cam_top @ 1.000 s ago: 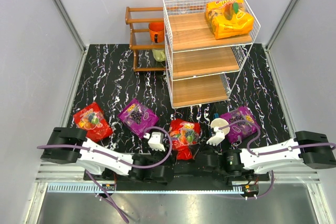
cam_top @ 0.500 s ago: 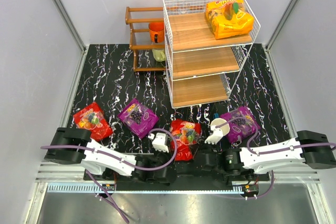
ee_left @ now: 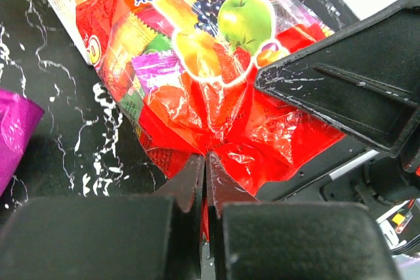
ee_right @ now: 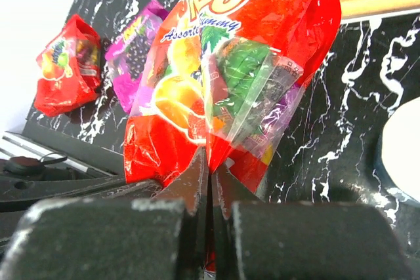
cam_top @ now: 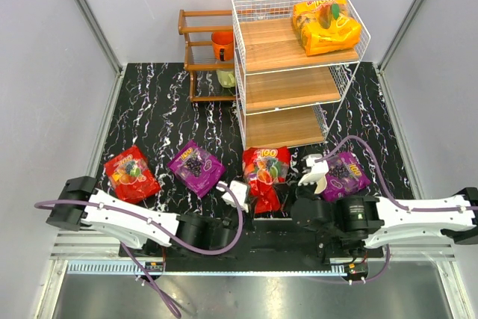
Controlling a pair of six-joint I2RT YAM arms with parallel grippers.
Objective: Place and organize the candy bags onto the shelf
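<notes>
Candy bags: two red [cam_top: 131, 173] [cam_top: 265, 172], two purple [cam_top: 196, 167] [cam_top: 343, 175], one orange [cam_top: 326, 26] on shelf [cam_top: 287, 89]

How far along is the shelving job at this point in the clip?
Done: the orange-yellow bag lies on the top tier of the shelf. In hand: the left pincer and right pincer are both shut on the middle red bag. Left: shelving that bag, plus the left red bag, left purple bag and right purple bag lying on the table.
</notes>
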